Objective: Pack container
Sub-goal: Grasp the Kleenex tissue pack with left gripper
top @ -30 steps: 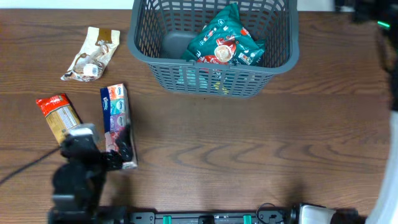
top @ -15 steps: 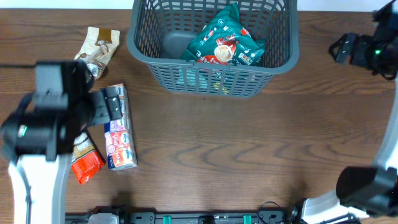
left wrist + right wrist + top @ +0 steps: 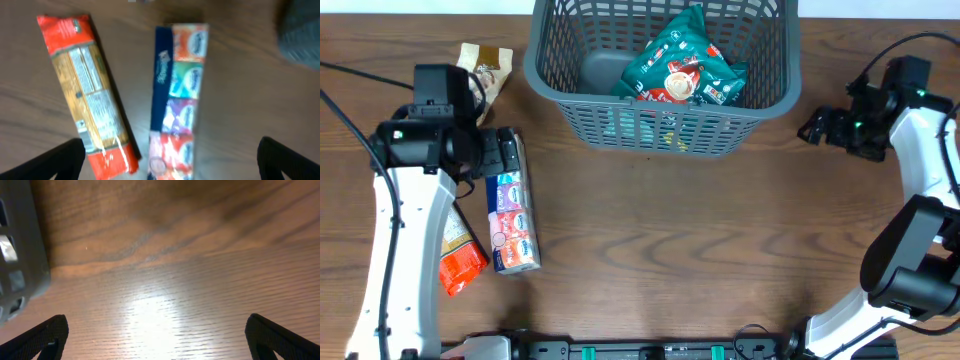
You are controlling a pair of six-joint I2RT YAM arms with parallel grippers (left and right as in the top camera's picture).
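Note:
The dark grey container (image 3: 660,128) stands at the back middle of the table, with a green snack bag (image 3: 682,68) in it; its corner shows in the right wrist view (image 3: 17,255). A long multicoloured tissue pack (image 3: 509,212) (image 3: 180,95) and a red-ended cracker packet (image 3: 458,257) (image 3: 87,95) lie on the left. A crumpled beige wrapper (image 3: 483,62) lies at the back left. My left gripper (image 3: 500,155) (image 3: 170,160) is open above the far end of the tissue pack. My right gripper (image 3: 817,127) (image 3: 155,337) is open and empty over bare wood, right of the container.
Cables run off the left and right edges. The wooden table (image 3: 720,250) spreads in front of the container.
The left arm has swung from the front left up over the tissue pack. The cracker packet has not moved. The right arm has come in from the right toward the container.

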